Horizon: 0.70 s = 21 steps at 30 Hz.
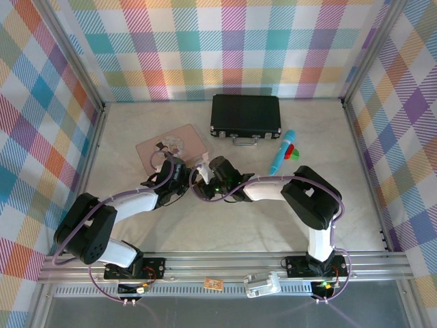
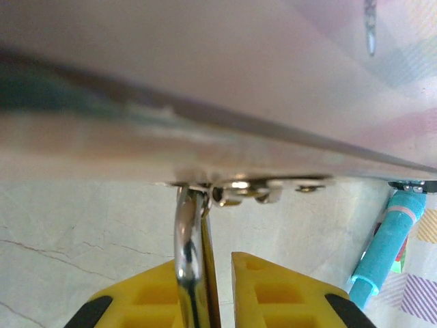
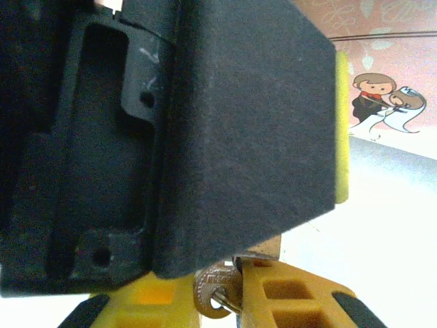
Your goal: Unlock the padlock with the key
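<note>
There are two arms, and their grippers meet close together near the middle of the table (image 1: pixel 205 222), just in front of the pink tin (image 1: pixel 179 142).

One padlock (image 2: pixel 186 232) is there. Its silver shackle stands upright between the yellow fingers (image 2: pixel 273 287) of the left gripper (image 2: pixel 205 273). The jaws are narrow and pinch the shackle, and a thin brass edge shows just beside it. The body of the lock is out of the picture at the bottom.

One key (image 3: pixel 210 281) is there. Its round head, with a small ring through it, sits between the yellow fingers (image 3: pixel 280 297) of the right gripper (image 3: pixel 215 297). The jaws are nearly together and hold the head. The black body of the other gripper covers the key's blade, so I cannot tell if it touches the lock.

There are two containers, both closed, so what is in them cannot be seen. The pink tin lies flat and has a cartoon bride and groom on the lid. The black case (image 1: pixel 246 114) lies behind it near the back wall, with its handle toward the arms.

One blue pen (image 1: pixel 280 154) lies to the right of the case's handle. One small red and green piece (image 1: pixel 294 152) touches it – what it is I cannot tell.
</note>
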Each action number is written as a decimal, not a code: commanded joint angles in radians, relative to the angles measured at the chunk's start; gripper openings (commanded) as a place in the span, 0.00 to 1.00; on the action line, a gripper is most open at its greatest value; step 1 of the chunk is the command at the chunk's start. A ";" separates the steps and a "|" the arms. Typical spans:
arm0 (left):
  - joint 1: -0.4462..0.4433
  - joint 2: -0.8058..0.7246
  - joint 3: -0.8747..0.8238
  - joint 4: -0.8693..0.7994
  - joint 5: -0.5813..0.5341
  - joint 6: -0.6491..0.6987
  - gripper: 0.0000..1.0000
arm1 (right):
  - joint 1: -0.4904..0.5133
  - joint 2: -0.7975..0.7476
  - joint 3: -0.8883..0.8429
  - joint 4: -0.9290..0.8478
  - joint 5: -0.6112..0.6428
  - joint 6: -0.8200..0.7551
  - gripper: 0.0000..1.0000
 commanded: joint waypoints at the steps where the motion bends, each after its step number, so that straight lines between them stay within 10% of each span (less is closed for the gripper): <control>1: -0.004 -0.037 -0.010 0.032 0.003 0.001 0.00 | -0.004 0.010 0.008 0.040 0.019 0.034 0.10; 14: -0.018 0.008 -0.203 0.395 0.041 0.241 0.00 | -0.170 -0.007 -0.015 0.244 -0.479 0.556 0.00; 21: -0.020 0.013 -0.224 0.452 0.045 0.255 0.00 | -0.205 0.027 -0.005 0.322 -0.553 0.645 0.00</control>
